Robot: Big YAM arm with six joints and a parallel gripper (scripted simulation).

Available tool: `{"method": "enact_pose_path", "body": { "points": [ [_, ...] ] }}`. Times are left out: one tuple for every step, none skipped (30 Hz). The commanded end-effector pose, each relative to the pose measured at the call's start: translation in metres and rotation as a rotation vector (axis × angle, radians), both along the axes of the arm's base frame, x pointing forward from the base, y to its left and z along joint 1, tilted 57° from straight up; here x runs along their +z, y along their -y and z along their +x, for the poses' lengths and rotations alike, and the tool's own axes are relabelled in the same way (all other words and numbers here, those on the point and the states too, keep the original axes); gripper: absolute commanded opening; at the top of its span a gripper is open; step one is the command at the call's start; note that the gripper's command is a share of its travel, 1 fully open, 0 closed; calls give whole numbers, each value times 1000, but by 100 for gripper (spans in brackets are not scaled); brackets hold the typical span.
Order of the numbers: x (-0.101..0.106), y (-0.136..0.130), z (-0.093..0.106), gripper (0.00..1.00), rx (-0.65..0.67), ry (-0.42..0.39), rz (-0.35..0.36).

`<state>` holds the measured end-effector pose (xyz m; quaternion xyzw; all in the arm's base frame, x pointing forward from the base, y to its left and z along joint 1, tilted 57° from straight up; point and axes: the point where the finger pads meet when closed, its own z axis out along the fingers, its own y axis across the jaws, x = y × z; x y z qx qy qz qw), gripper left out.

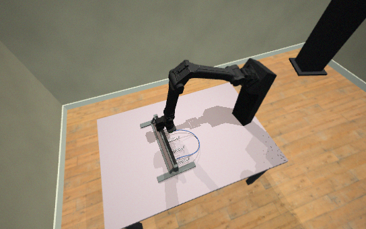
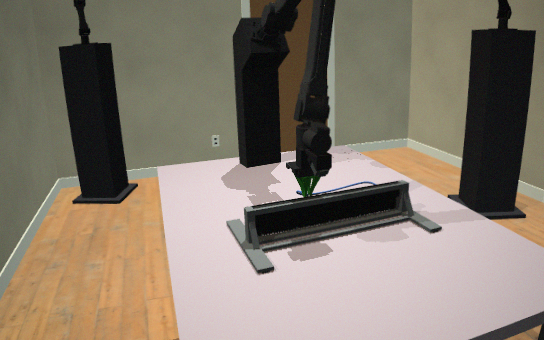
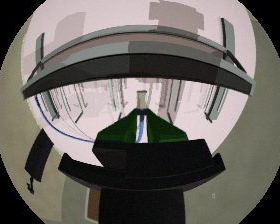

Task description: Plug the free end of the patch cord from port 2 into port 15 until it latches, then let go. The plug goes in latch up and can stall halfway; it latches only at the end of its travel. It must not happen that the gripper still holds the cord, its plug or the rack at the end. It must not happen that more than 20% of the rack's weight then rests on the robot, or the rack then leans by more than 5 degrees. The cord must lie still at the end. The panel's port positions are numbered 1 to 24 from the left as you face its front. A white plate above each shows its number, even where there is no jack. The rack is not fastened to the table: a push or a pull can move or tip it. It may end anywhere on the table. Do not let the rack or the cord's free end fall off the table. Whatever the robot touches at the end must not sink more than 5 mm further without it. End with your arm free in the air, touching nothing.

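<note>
The patch panel rack [image 1: 166,148] [image 2: 330,212] stands on the table on two flat feet. A blue patch cord [image 1: 195,143] loops out from the panel's front side; in the exterior view it [image 2: 355,185] shows behind the rack. My gripper [image 2: 307,192] with green fingers hangs just behind the rack's top edge, toward its left end in that view, and is shut on the cord's plug [image 3: 143,106]. In the wrist view the plug points at the panel's curved face [image 3: 134,63], close to it. Whether the plug is inside a jack is hidden.
The arm's black base pedestal [image 1: 253,91] stands at the table's far side. Black camera pillars [image 2: 95,120] [image 2: 495,120] stand on the floor left and right of the table. The rack sits well away from the table edges.
</note>
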<state>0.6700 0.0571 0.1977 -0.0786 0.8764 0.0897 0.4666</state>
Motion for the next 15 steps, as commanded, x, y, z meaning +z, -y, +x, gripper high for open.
{"method": "enact_pose_path", "body": {
  "points": [
    [1, -8, 7, 0, 2, -10, 8],
    [2, -8, 8, 0, 3, -9, 8],
    [4, -9, 9, 0, 3, -9, 8],
    [5, -9, 10, 0, 3, -9, 8],
    [6, -9, 11, 0, 3, -9, 8],
    [7, -9, 11, 0, 3, -9, 8],
    [7, -9, 11, 0, 3, -9, 8],
    [7, -9, 11, 0, 3, -9, 8],
    [8, -9, 12, 0, 3, -9, 8],
    [9, -9, 13, 0, 3, -9, 8],
    [10, -9, 13, 0, 3, -8, 8],
    [11, -9, 14, 0, 3, -8, 8],
    [11, -9, 14, 0, 3, -8, 8],
    [12, -9, 14, 0, 3, -8, 8],
    [12, -9, 14, 0, 3, -7, 8]
  ]
}}
